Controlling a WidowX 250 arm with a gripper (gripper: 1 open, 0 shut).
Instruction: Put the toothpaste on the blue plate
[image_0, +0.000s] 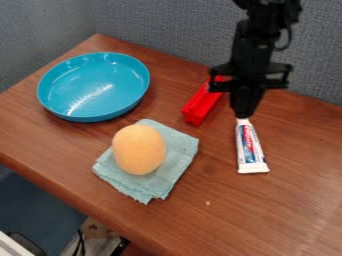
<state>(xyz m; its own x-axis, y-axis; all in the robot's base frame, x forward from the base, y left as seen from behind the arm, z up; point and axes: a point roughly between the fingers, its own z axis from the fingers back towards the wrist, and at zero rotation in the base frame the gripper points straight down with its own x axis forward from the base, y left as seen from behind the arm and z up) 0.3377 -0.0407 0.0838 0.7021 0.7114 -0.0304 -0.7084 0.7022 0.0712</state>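
Toothpaste (247, 147): flat on the table, right of the red block (205, 98), ungrasped. Gripper (243, 113): clenched, empty, above its cap end. Blue plate (92, 86): far left, empty. Step judged: grasp outstanding; reopening and descent required.

Turquoise plate (91, 87), red-blue-marked white toothpaste (249, 146)

1. The gripper (247, 112) is hanging above the table (80, 140), just over the cap end of the toothpaste (249, 146), jaws together and holding nothing.
2. The red block (205, 98) is lying just beside the gripper, between it and the plate (92, 85).
3. The orange ball (138, 148) on the cloth (167, 168) is standing nearer the front, leaving 1 bare strip of table between itself and the block.
4. The plate is sitting empty.
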